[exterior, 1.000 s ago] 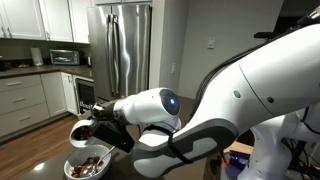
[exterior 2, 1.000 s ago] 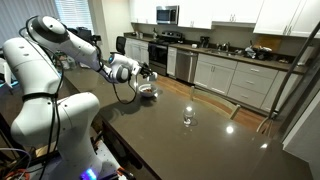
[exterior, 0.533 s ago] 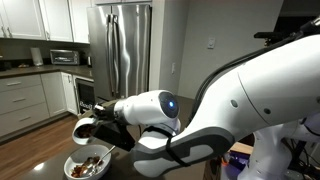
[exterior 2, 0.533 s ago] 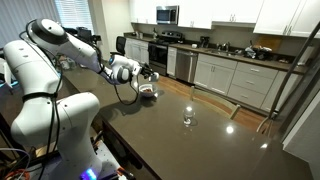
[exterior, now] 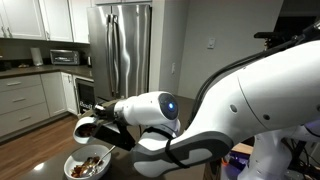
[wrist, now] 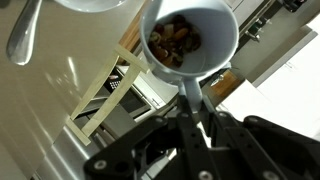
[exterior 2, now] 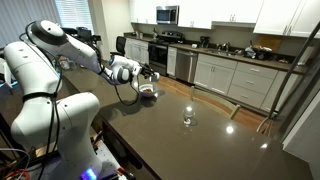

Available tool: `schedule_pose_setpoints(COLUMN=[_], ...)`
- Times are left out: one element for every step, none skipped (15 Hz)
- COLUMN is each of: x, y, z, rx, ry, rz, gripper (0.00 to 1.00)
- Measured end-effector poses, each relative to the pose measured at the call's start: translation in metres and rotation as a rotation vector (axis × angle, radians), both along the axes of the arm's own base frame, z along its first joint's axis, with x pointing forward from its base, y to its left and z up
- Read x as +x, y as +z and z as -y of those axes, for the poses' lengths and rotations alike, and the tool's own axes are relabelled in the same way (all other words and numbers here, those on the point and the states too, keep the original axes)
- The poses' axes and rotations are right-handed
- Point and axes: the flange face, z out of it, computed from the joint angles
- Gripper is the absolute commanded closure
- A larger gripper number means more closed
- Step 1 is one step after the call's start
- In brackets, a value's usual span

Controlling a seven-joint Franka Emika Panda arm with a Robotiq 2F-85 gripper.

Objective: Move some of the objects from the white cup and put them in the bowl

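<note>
Black end effector (wrist: 190, 97) fingers clamp tight on the handle of the white cup (wrist: 190, 40), with no gap showing between them and the handle. The wrist view looks straight into the cup, where a pile of reddish-brown bits (wrist: 174, 41) lies against one side.

In an exterior view the end effector (exterior: 101, 128) holds the cup (exterior: 86, 126) in the air, directly above the bowl (exterior: 69, 167) and clear of it. The bowl sits on the tabletop and already has a scatter of bits (exterior: 90, 163) in it. No bits can be seen falling, and how far the cup is tipped is hard to judge.

By the look of it, part of the transfer is done: some bits are in the bowl and some remain in the cup. Since the task asks for only some, what is left may be another pour, or just setting the cup back down.

Farther along the dark tabletop (exterior 2: 205, 140), a small clear glass (exterior 2: 187, 119) stands well apart from the bowl (exterior 2: 148, 92).
</note>
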Motion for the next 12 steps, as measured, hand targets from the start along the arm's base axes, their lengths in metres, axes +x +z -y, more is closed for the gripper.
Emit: schedule_pose_setpoints(x=[0.000,0.000,0.001,0.001,0.001,0.001,0.000,0.000,-0.001,-0.003,-0.004,-0.006], y=[0.000,0.000,0.001,0.001,0.001,0.002,0.003,0.004,0.006,0.008,0.009,0.011], z=[0.000,0.001,0.001,0.001,0.002,0.001,0.001,-0.001,-0.002,-0.004,-0.007,-0.010], rx=[-0.002,-0.003,-0.004,-0.005,-0.006,-0.008,-0.009,-0.010,-0.010,-0.010,-0.009,-0.009], ry=[-0.001,-0.002,-0.003,-0.003,-0.004,-0.003,-0.002,0.000,0.003,0.007,0.013,0.019], rz=[0.001,0.002,0.004,0.005,0.007,0.009,0.011,0.015,0.019,0.022,0.025,0.028], gripper=[0.94,0.94,0.94,0.94,0.94,0.94,0.94,0.94,0.94,0.94,0.94,0.94])
